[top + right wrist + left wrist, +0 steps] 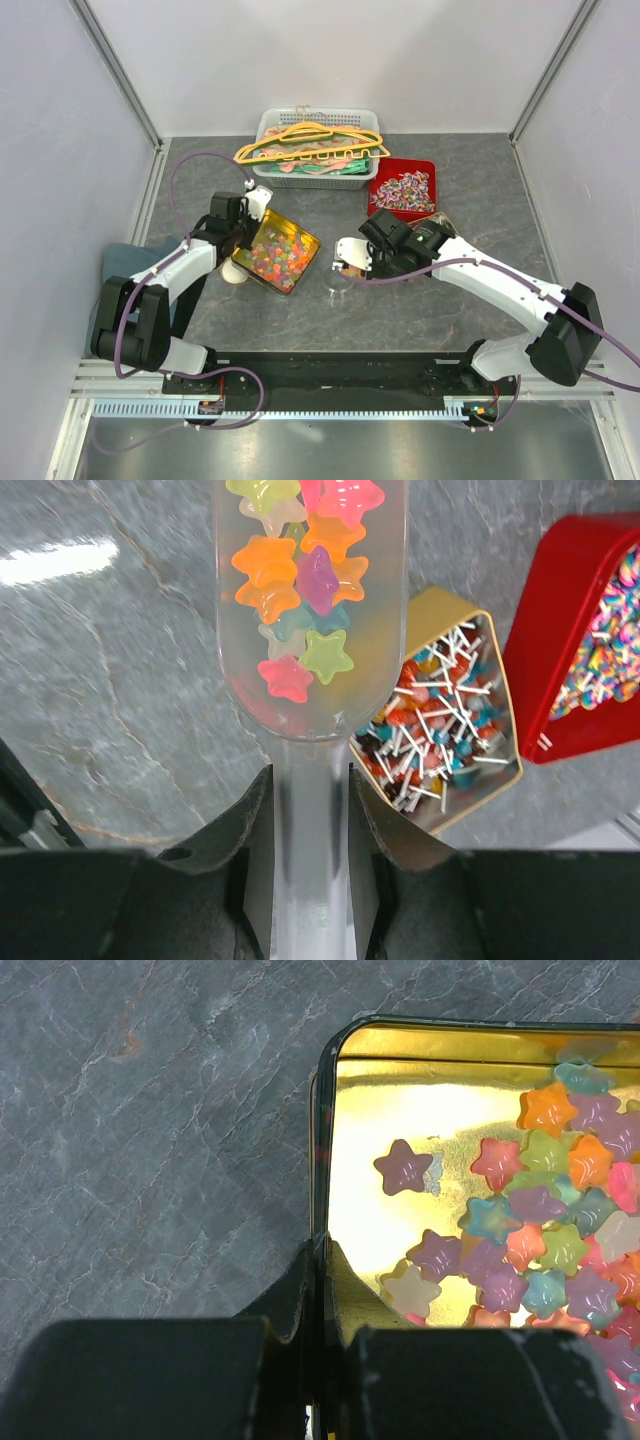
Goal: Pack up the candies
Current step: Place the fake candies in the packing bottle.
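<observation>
A gold tin (309, 243) holds many translucent star gummies (278, 255) in orange, pink, yellow, purple and blue. My left gripper (247, 232) is shut on the tin's wall (328, 1160), one finger inside and one outside; the gummies (560, 1230) lie heaped to the right of it. My right gripper (372, 258) is shut on the handle of a clear plastic scoop (310, 810) that carries several star gummies (300, 590) above the table. A red tray (403, 190) of red, blue and white wrapped candies sits at the back right and also shows in the right wrist view (575, 650).
A gold tin of lollipops (440, 730) sits just right of the scoop. A white basket (318, 150) with orange and pink hangers stands at the back. A small white object (236, 275) lies by the gummy tin. A clear item (335, 290) is held in the right gripper.
</observation>
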Motion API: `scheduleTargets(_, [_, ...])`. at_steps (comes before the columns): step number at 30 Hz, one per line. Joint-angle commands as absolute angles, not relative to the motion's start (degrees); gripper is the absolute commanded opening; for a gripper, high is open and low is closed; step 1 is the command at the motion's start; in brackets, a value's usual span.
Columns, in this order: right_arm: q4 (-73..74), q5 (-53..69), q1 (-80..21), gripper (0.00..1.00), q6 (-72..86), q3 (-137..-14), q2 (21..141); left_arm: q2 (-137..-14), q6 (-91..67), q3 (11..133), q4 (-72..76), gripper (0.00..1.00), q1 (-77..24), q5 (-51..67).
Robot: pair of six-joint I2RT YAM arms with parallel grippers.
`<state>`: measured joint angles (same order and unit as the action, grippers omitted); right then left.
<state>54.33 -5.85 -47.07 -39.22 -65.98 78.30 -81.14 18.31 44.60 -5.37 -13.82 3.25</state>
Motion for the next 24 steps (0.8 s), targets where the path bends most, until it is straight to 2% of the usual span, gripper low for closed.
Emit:
scheduleTargets(1, [56.25, -11.95, -47.28, 0.00, -41.66, -69.52, 79.01, -78.13, 15.38, 45.09, -0.18, 0.02, -13.18, 5.89])
scheduleTargets(24, [57.83, -23.64, -55.19, 0.00, -46.75, -73.47, 85.52, -78.40, 15.38, 45.09, -0.26, 0.02, -12.30, 6.15])
